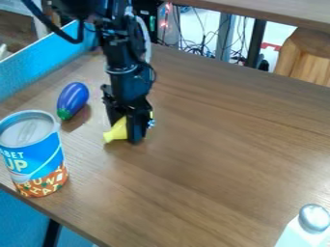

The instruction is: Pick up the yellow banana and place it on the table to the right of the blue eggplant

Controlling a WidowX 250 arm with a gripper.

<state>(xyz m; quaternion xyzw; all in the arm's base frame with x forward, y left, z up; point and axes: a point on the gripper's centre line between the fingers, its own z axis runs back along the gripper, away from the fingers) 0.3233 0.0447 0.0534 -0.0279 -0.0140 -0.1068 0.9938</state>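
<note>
Silver-capped white shaker (312, 223) at the near right, blue soup can (40, 157) at the near left of the desk (213, 159); beyond the can, a purple toy eggplant (73, 99). Right of the eggplant, the claw (126, 129) grips a yellow object (116, 131).

The black gripper (130, 137) is down at a yellow object (116, 131), seemingly a toy, on the wooden table (219, 169); a purple eggplant (73, 99) lies near the upright can (35, 161), a silver-capped shaker (310, 226) at lower right
</note>
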